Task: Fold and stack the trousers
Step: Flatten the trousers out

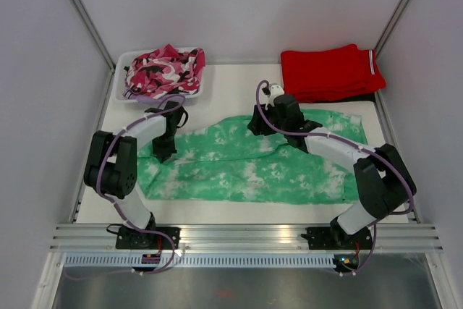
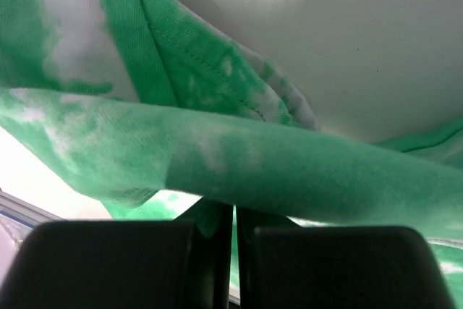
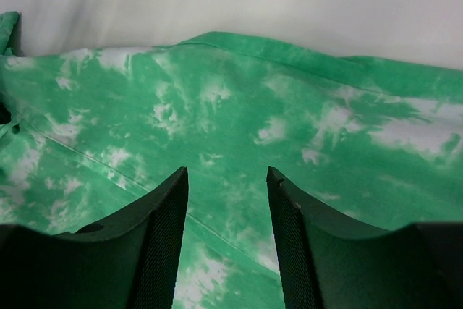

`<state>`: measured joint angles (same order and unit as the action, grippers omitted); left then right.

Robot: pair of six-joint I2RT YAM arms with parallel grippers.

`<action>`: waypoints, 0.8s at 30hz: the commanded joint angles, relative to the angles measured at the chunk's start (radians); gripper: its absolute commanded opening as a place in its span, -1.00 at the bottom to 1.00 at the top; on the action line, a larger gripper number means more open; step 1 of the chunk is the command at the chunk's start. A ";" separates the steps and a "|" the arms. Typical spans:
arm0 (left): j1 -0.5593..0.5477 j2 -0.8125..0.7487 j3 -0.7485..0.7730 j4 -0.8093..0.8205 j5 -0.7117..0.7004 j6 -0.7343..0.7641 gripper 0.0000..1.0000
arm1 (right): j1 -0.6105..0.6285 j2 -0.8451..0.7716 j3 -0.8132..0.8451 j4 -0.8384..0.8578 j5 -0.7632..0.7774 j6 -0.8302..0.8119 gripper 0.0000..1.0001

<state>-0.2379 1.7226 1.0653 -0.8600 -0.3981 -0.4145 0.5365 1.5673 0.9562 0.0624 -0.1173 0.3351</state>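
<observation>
The mint green tie-dye trousers [image 1: 253,168] lie spread across the middle of the table. My left gripper [image 1: 163,153] is down on their left end and shut on a fold of the fabric; in the left wrist view the cloth [image 2: 239,164] drapes over the closed jaws of that gripper [image 2: 234,215]. My right gripper [image 1: 259,127] hovers over the trousers' far edge near the middle. In the right wrist view it [image 3: 227,179] is open and empty, with the green fabric [image 3: 239,121] flat just below the fingers.
A white basket [image 1: 120,70] holding the pink, black and white camouflage garment [image 1: 165,70] stands at the back left. Folded red trousers with a white stripe [image 1: 329,72] lie at the back right. Walls close in on both sides; a metal rail runs along the near edge.
</observation>
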 commanded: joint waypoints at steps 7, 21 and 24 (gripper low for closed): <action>0.018 -0.196 0.094 -0.135 -0.134 -0.095 -0.95 | 0.097 0.099 0.065 0.125 -0.157 0.041 0.09; 0.353 -0.777 -0.054 -0.534 -0.304 -0.897 -0.85 | 0.391 0.382 0.355 0.068 -0.039 -0.174 0.83; 0.357 -0.853 -0.113 -0.585 -0.311 -1.023 -0.33 | 0.398 0.396 0.368 0.036 0.017 -0.134 0.83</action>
<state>0.1123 0.9253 0.9886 -1.2636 -0.6556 -1.1671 0.9310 1.9450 1.2953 0.1417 -0.1806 0.2108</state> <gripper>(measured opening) 0.300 0.913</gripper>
